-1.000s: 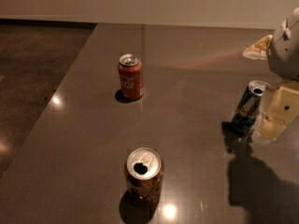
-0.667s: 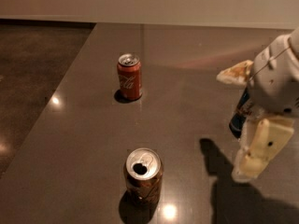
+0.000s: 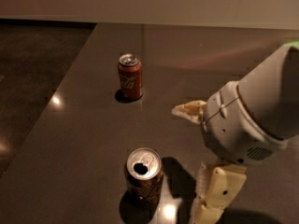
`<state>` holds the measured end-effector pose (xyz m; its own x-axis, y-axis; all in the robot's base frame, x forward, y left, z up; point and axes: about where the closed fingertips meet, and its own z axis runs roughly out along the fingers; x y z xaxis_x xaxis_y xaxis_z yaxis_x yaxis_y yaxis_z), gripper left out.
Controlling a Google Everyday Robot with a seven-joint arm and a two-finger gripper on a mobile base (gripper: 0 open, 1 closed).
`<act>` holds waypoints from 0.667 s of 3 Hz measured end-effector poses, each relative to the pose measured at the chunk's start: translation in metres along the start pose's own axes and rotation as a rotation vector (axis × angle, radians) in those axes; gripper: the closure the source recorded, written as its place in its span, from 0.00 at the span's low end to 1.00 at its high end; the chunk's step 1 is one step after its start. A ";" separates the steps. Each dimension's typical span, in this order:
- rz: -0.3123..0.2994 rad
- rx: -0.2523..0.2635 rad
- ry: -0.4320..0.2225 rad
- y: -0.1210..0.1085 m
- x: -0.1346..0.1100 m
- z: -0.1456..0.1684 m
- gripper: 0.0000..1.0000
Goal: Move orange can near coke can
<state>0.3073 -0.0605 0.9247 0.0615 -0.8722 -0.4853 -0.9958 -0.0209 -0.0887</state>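
The orange can (image 3: 144, 175) stands upright near the front of the dark table, its silver top with a dark drinking hole facing up. The coke can (image 3: 130, 77), red with white script, stands upright farther back and slightly to the left. My gripper (image 3: 195, 158) hangs over the table just right of the orange can, open and empty. One pale finger (image 3: 189, 110) points left behind the can's level and the other finger (image 3: 211, 195) reaches down at the front. The fingers do not touch the orange can.
The dark glossy table (image 3: 84, 125) has its left edge running diagonally from the back toward the front left, with dark floor (image 3: 32, 64) beyond it. My large pale arm housing (image 3: 261, 111) fills the right side and hides the table behind it.
My arm has swung left and forward from the right edge toward the orange can. It now covers the slim dark can that stood at the right. Both soda cans have stayed put.
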 end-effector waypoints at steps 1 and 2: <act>-0.052 -0.037 -0.066 0.015 -0.030 0.032 0.00; -0.078 -0.064 -0.100 0.022 -0.046 0.056 0.00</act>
<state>0.2861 0.0061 0.8967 0.1422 -0.8137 -0.5636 -0.9898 -0.1206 -0.0755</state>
